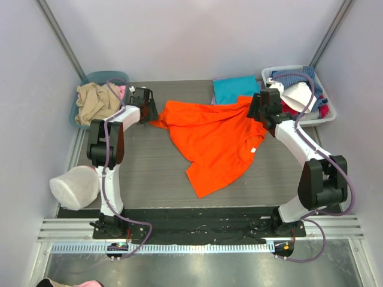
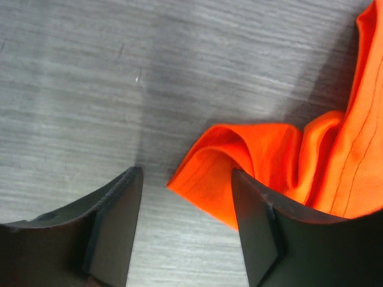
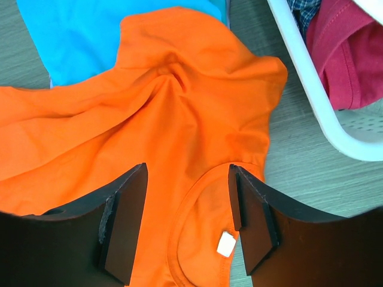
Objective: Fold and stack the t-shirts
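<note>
The orange t-shirt (image 1: 218,137) lies crumpled and unfolded across the middle of the table. A teal folded shirt (image 1: 234,89) lies at the back right, partly under the orange one; it shows too in the right wrist view (image 3: 78,42). The lavender shirt shows only as an edge beneath the teal one. My left gripper (image 1: 149,113) is open over the shirt's left corner (image 2: 239,161), which lies between the jaws. My right gripper (image 1: 258,113) is open above the collar (image 3: 197,227) with its white tag (image 3: 225,244).
A white basket (image 1: 326,113) with red and blue clothes stands at the back right, close to the right gripper. A teal bin (image 1: 99,81) with tan cloth stands at the back left. A white mesh bag (image 1: 75,186) lies near the left arm base.
</note>
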{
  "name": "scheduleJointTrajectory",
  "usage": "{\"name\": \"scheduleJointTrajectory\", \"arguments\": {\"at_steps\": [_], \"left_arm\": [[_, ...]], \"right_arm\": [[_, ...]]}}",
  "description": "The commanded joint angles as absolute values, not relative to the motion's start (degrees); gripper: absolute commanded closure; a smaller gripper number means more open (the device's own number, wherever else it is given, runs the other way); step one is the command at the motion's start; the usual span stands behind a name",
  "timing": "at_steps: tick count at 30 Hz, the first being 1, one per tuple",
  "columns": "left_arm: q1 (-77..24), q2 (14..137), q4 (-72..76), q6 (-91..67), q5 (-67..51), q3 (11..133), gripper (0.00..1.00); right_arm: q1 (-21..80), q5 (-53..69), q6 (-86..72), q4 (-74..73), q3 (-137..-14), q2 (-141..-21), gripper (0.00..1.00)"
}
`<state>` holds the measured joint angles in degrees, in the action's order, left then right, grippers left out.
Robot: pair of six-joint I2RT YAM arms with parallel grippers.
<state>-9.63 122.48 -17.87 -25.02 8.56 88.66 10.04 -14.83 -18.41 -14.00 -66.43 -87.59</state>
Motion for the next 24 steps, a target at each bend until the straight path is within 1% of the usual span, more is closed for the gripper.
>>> {"name": "scheduleJointTrajectory", "arguments": {"at_steps": [1,2,4,5,7,8,10,11,12,19,23,24], "left_arm": [[-9.3,124.6,-17.3,-24.7,7.6,92.0,0.42],[-9.3,124.9,-17.5,-24.8,7.1,92.2,0.52],[-9.3,124.7,-17.6,-25.5,6.0,92.0,0.61],[-9.3,124.3,-17.6,-25.6,5.7,91.8,0.69],[-9.3,123.7,-17.6,-26.0,4.9,90.6,0.77],[-9.3,123.3,-17.6,-26.2,4.6,89.6,0.83],[-9.3,122.3,-17.3,-26.5,4.0,88.6,0.91],[-9.3,122.0,-17.1,-26.5,3.9,87.8,0.97],[-9.3,121.5,-17.1,-26.6,3.8,87.4,1.0],[-9.3,118.3,-17.8,-26.1,4.1,85.2,1.0],[-9.2,116.1,-18.5,-26.0,4.5,83.8,1.0],[-9.3,115.6,-18.9,-26.0,4.5,83.5,1.0]], "right_arm": [[10.2,-14.4,-19.1,-13.6,-65.8,-84.3,0.36],[10.1,-14.4,-19.2,-13.7,-65.7,-84.2,0.36],[10.1,-14.4,-19.2,-13.6,-65.5,-84.0,0.36],[10.2,-14.2,-19.2,-13.7,-65.4,-83.9,0.36],[10.1,-14.2,-19.4,-13.8,-65.3,-83.9,0.36],[10.1,-13.9,-19.4,-13.9,-65.3,-83.8,0.36],[10.1,-13.8,-19.6,-14.1,-65.2,-83.8,0.36],[10.1,-13.8,-19.6,-14.1,-65.0,-83.6,0.36],[10.1,-13.7,-19.8,-14.2,-65.0,-83.5,0.36],[10.8,-10.9,-20.9,-18.8,-64.3,-82.1,0.36],[15.2,-11.7,-22.9,-23.6,-61.4,-78.4,0.33],[19.2,-12.8,-23.5,-25.6,-60.7,-77.4,0.33]]}}
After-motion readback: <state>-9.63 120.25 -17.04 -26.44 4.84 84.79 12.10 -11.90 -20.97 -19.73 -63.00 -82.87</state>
